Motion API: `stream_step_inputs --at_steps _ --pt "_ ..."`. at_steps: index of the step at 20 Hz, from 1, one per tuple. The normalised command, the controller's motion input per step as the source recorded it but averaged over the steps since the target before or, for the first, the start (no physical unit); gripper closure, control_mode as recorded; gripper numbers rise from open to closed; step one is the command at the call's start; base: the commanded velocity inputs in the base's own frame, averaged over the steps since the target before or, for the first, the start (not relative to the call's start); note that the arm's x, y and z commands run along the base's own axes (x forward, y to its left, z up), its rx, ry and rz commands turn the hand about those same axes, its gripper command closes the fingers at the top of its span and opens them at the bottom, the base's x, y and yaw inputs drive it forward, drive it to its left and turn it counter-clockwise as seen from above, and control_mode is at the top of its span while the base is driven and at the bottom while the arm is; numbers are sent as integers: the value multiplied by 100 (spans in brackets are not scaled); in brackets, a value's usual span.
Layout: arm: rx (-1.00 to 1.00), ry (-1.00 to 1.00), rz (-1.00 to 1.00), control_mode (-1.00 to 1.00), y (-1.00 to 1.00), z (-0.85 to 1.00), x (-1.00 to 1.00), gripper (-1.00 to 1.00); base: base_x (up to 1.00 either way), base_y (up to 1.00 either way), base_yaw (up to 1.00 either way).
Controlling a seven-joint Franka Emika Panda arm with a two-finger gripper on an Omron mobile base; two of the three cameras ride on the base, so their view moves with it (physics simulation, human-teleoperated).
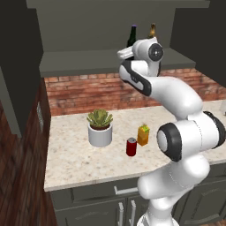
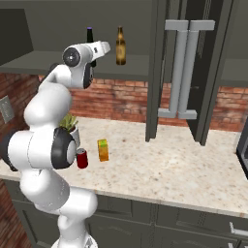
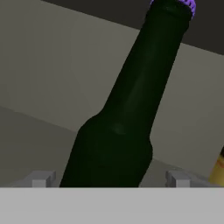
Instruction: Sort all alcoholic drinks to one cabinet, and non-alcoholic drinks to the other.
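Note:
The dark green bottle with a purple cap stands on the upper cabinet shelf, tilted in the hand view. My gripper is open around its lower body, one fingertip on each side and clear of the glass. The same bottle rises just behind my raised hand. The amber-brown beer bottle stands upright on the shelf to its right. On the counter below, the red soda can and the orange juice carton stand side by side.
A potted plant in a white pot sits left of the can on the speckled counter. A brick wall runs behind. A tall dark cabinet door with long grey handles hangs to the right.

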Motion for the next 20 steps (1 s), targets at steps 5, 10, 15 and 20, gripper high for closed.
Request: stream_step_inputs --at_steps 5,10,15,20 --pt "0 0 -7 -100 0 10 -49 -100 0 0 0" --pt "0 0 -9 -100 0 27 -33 -100 0 0 0" --pt "0 0 -7 -100 0 19 -39 -100 0 0 0" --pt "5 3 -5 -100 5 4 -81 -100 0 0 0"
